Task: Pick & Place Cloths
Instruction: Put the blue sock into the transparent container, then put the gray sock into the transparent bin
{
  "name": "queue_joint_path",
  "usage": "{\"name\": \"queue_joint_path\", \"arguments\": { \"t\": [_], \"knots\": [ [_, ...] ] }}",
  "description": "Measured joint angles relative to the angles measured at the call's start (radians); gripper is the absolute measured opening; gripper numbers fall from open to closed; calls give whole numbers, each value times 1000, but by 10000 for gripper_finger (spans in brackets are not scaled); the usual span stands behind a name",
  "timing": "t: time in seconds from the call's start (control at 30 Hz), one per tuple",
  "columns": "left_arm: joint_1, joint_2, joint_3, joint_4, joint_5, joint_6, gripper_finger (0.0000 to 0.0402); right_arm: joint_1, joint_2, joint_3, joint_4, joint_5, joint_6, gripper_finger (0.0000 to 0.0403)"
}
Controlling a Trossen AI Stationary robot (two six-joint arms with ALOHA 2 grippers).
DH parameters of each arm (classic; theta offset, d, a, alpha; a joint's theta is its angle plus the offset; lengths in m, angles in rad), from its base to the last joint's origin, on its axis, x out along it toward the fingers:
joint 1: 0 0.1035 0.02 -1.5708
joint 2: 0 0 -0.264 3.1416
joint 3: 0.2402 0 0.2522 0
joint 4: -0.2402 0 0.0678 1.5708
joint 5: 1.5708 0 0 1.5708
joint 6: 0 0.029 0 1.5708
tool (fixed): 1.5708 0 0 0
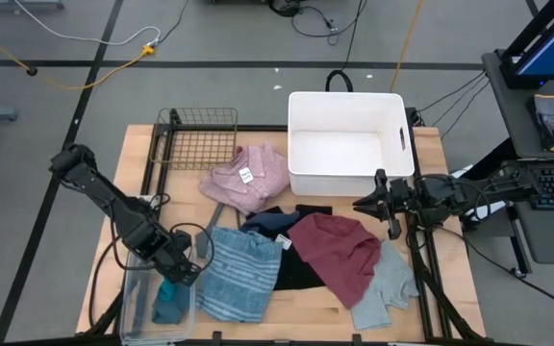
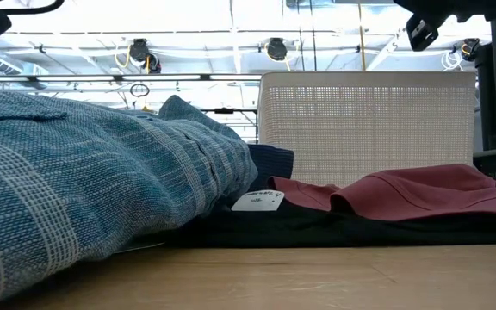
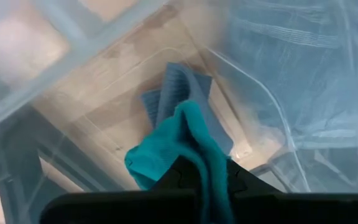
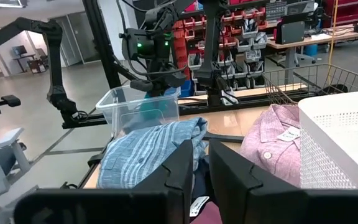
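Note:
My left gripper (image 1: pixel 183 269) is at the near left corner, pointing steeply down into a clear plastic bin (image 1: pixel 142 288), shut on a small teal cloth (image 3: pixel 179 143). A grey-blue cloth (image 3: pixel 182 84) lies flat on the bin's floor. The blue striped cloth (image 1: pixel 239 274), black (image 1: pixel 296 274), maroon (image 1: pixel 339 252), grey (image 1: pixel 388 288), dark blue (image 1: pixel 272 223) and pink shirt (image 1: pixel 248 178) lie overlapping on the table. My right gripper (image 1: pixel 368 204) hangs level above the table's right side beside the white basket. Its fingers (image 4: pixel 179 171) stand narrowly apart with nothing between them. My left gripper pinches a bunched upper part of the teal cloth (image 3: pixel 207 165) between its two fingers, coming from above and pointing steeply down. The cloth hangs slack below the fingers inside the clear bin. Whether its lower end (image 3: pixel 143 168) touches the bin's floor, I cannot tell.
A white perforated basket (image 1: pixel 349 144) stands at the far middle-right, and a wire basket (image 1: pixel 198 139) at the far left. A thin grey hanger (image 1: pixel 214 216) lies beside the pink shirt. Bare wood shows along the near edge (image 1: pixel 306 312).

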Motion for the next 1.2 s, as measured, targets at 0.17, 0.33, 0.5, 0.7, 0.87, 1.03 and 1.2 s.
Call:
{"name": "queue_joint_path", "arguments": {
  "t": [0.17,0.33,0.5,0.7,0.87,1.03,1.2],
  "knots": [
    [0,0,0,4,-6,-6,12,0,0,0,0,-1,0,43],
    [0,0,0,4,-12,-28,45,0,0,0,0,-1,0,43],
    [0,0,0,6,-13,-31,104,0,0,0,0,-2,0,43],
    [0,-13,0,45,74,-14,183,0,0,0,0,-2,0,43],
    [-9,-59,63,46,148,-106,214,0,0,0,0,-2,0,43],
    [-16,-112,177,42,-72,-134,206,0,0,0,0,-2,0,43],
    [15,-120,272,40,-400,26,176,0,1,0,0,-2,0,43]
  ]
}}
